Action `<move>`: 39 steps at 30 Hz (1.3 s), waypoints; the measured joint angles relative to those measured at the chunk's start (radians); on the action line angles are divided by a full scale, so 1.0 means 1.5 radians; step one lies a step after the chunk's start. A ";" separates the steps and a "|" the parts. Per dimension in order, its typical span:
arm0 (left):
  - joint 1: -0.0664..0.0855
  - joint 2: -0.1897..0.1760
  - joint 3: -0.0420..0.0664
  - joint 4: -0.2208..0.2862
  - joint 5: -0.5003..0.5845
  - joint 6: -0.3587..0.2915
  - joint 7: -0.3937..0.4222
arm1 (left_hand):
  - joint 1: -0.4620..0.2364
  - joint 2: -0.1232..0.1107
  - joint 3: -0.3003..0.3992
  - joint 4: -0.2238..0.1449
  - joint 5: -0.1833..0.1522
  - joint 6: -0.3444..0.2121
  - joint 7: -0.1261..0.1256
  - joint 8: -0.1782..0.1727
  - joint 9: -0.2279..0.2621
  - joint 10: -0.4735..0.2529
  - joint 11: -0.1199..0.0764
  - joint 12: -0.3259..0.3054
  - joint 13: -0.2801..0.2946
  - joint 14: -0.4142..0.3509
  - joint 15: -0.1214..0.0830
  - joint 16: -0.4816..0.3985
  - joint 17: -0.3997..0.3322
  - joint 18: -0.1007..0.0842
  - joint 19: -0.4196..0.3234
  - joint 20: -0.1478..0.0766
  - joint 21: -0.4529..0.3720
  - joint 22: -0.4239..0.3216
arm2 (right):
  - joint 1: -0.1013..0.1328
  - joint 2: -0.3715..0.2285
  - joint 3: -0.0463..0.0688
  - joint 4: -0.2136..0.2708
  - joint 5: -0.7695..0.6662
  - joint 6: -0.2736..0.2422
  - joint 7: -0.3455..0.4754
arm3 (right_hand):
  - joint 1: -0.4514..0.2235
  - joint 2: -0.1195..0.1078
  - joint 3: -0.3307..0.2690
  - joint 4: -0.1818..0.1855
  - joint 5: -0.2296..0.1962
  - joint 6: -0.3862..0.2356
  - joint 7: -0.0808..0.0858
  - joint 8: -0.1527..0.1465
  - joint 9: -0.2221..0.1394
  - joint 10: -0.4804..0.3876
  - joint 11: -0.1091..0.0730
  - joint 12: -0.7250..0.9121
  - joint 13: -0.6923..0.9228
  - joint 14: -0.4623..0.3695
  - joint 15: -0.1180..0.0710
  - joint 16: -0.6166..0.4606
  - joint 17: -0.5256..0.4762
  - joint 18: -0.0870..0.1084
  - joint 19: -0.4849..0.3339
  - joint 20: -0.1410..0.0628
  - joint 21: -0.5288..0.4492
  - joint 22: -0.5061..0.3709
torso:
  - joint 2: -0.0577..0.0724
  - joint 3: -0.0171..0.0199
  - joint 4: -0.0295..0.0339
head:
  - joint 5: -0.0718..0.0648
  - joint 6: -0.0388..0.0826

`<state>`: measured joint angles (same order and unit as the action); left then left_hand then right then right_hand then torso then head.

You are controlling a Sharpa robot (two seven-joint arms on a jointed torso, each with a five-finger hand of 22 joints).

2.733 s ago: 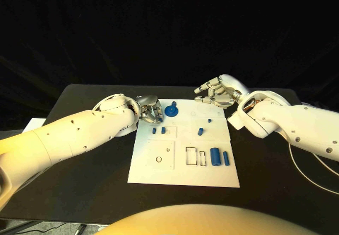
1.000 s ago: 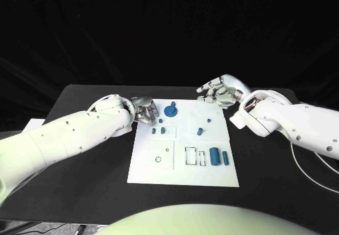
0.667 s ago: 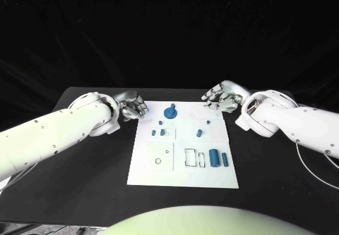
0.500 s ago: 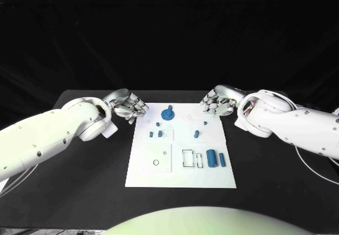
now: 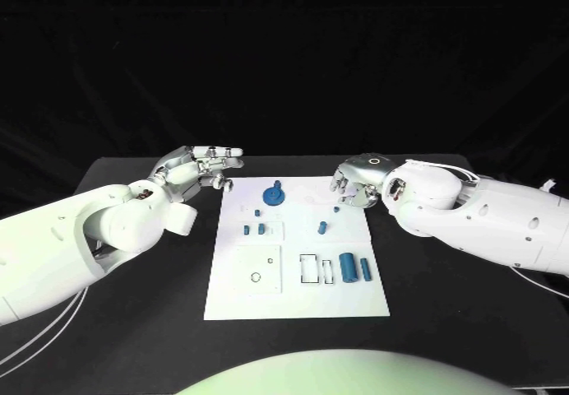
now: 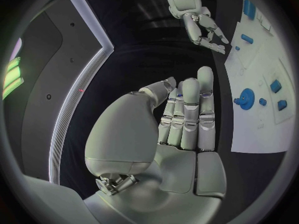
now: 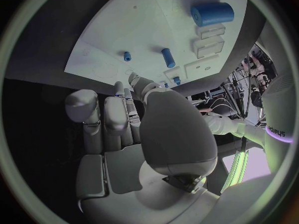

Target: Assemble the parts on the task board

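Now | left hand [image 5: 196, 169] fingers extended, empty | right hand [image 5: 356, 183] curled, empty

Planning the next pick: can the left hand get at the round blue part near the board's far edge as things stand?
Probably yes. The left hand is open, holds nothing, and hovers off the task board beside the round blue part, with nothing between them.

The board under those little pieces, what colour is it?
The board is white; the head view shows it best.
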<state>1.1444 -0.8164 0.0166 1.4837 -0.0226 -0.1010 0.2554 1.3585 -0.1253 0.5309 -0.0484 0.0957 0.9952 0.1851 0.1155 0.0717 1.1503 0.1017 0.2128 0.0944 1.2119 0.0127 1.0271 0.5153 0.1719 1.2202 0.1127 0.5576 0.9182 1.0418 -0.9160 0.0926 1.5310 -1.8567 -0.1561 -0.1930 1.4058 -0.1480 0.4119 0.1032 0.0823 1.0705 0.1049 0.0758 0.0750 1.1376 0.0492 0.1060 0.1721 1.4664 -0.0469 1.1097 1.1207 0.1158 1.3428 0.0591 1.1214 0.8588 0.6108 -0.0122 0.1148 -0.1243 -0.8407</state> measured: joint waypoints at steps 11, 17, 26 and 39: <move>0.000 -0.008 -0.001 0.017 0.065 -0.013 0.027 | 0.000 0.000 -0.004 -0.004 0.000 0.000 0.000 0.002 0.000 -0.002 0.002 0.003 0.001 -0.003 0.002 0.000 -0.004 0.000 0.000 0.000 -0.004 -0.002 | -0.001 0.007 0.000 0.000 -0.044 0.045 -0.014 | 0.000 -0.005 0.003 0.001 -0.003 0.000 0.000 0.000 0.000 0.000 0.000 -0.009 -0.013 0.000 0.000 -0.003 -0.002 0.000 0.002 -0.002 -0.004 -0.004 | 0.001 -0.0038 0.0037 | -0.003 -0.002; 0.000 -0.012 -0.001 0.021 0.074 -0.018 0.033 | 0.000 0.000 -0.005 -0.002 0.000 0.000 0.000 0.002 0.000 -0.002 0.002 0.007 0.001 -0.003 0.002 0.000 -0.004 0.000 0.000 0.000 -0.004 -0.003 | -0.001 0.010 -0.001 -0.005 -0.048 0.070 -0.017 | -0.003 -0.008 0.004 0.003 -0.003 0.000 0.000 0.000 0.000 0.000 0.000 -0.009 -0.015 0.000 0.000 -0.003 -0.002 0.000 0.003 -0.002 -0.004 -0.005 | 0.002 -0.0047 0.0048 | -0.003 -0.004; 0.000 -0.013 -0.001 0.024 0.076 -0.022 0.037 | 0.000 0.000 -0.008 -0.005 0.000 0.000 0.000 0.002 -0.001 -0.006 0.001 0.007 0.001 -0.005 0.000 -0.003 -0.006 0.000 0.000 0.000 -0.008 -0.004 | -0.009 0.023 -0.002 -0.016 -0.049 0.084 -0.017 | -0.003 -0.008 0.006 0.001 -0.002 0.002 0.002 0.000 0.000 0.000 0.000 -0.012 -0.017 0.000 0.000 -0.003 -0.003 0.000 0.003 -0.002 -0.007 -0.005 | 0.002 -0.0047 0.0052 | 0.001 -0.005; 0.000 -0.012 -0.001 0.023 0.074 -0.026 0.038 | 0.000 0.000 -0.012 -0.005 0.000 0.000 0.000 0.002 -0.001 -0.011 0.003 0.008 0.001 -0.006 0.001 -0.003 -0.008 0.000 0.000 0.000 -0.010 -0.007 | -0.019 0.035 -0.003 -0.028 -0.049 0.090 -0.017 | -0.003 -0.008 0.011 0.004 -0.002 0.005 0.005 0.000 0.000 0.005 0.005 -0.015 -0.023 0.000 0.000 -0.003 -0.003 0.000 0.003 -0.002 -0.007 -0.004 | 0.002 -0.0047 0.0043 | 0.000 -0.005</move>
<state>1.1438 -0.8346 0.0146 1.5184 0.0891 -0.1401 0.3117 1.3590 -0.1250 0.5129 -0.0559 0.0957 0.9949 0.1850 0.1192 0.0696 1.1342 0.1067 0.2244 0.0952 1.2027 0.0147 1.0222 0.5035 0.1715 1.2202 0.1127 0.5420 0.9084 1.0140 -0.8628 0.0885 1.4893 -1.9304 -0.0206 -0.2187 1.4017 -0.1596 0.4289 0.1088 0.0786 1.0776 0.1121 0.0759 0.0746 1.1455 0.0569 0.0841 0.1369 1.4664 -0.0468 1.1058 1.1160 0.1158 1.3465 0.0556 1.1116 0.8524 0.6142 -0.0192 0.1213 -0.1238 -0.8486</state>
